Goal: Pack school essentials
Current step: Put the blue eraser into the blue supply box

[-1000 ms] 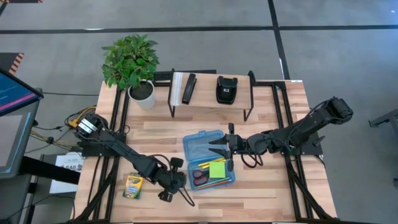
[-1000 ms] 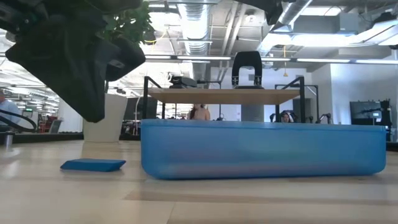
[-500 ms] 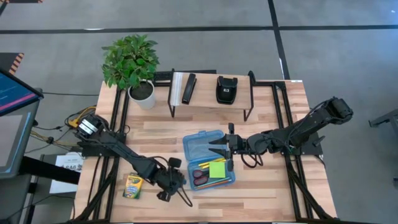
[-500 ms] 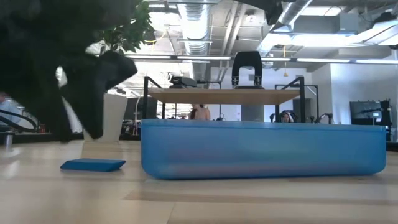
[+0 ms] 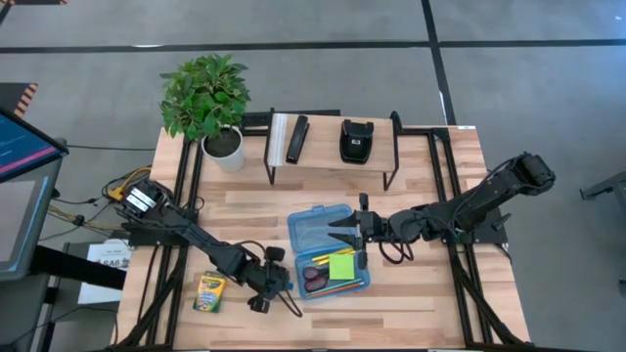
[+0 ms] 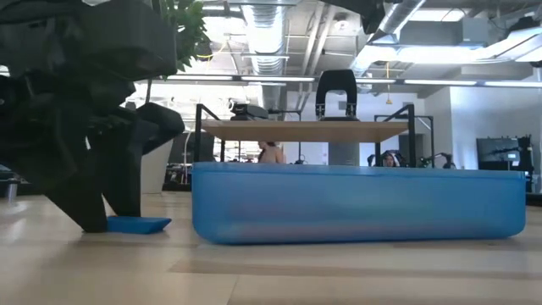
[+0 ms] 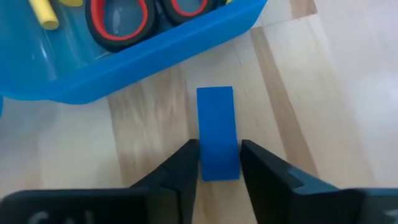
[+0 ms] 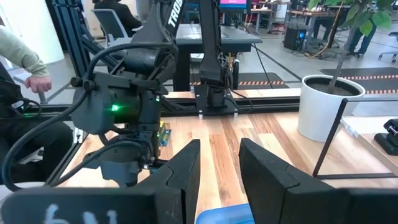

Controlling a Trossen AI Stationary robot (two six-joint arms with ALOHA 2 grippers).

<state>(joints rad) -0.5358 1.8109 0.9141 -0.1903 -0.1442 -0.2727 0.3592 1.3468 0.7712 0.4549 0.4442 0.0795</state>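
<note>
The blue eraser (image 7: 217, 127) lies flat on the table just off the near left corner of the blue translucent case (image 5: 330, 249). My left gripper (image 7: 217, 152) is down at table level, open, with one finger on each side of the eraser's near end. In the low view the left gripper (image 6: 97, 216) stands over the eraser (image 6: 142, 225). The case holds the red-handled scissors (image 5: 315, 279), the lime-green sticky-note pad (image 5: 340, 266) and the pencils (image 5: 323, 258). The crayon box (image 5: 208, 292) lies flat on the table, left of the gripper. My right gripper (image 5: 350, 227) hovers open over the case's far right part. My left gripper comes at the blue eraser from above, its fingers (image 7: 186, 163) close along both long sides of the eraser's near end (image 7: 217, 168). The eraser lies flat on the table. I cannot tell whether the fingers touch it.
A potted plant (image 5: 205, 98) stands at the far left corner. A wooden rack at the far edge carries a black bar (image 5: 296, 139) and a black hole punch. Bare tabletop lies near the case and to its right.
My left gripper has come down from above the table to table level, ending with its fingers around the blue eraser. The eraser, the case and my right arm have kept still.
</note>
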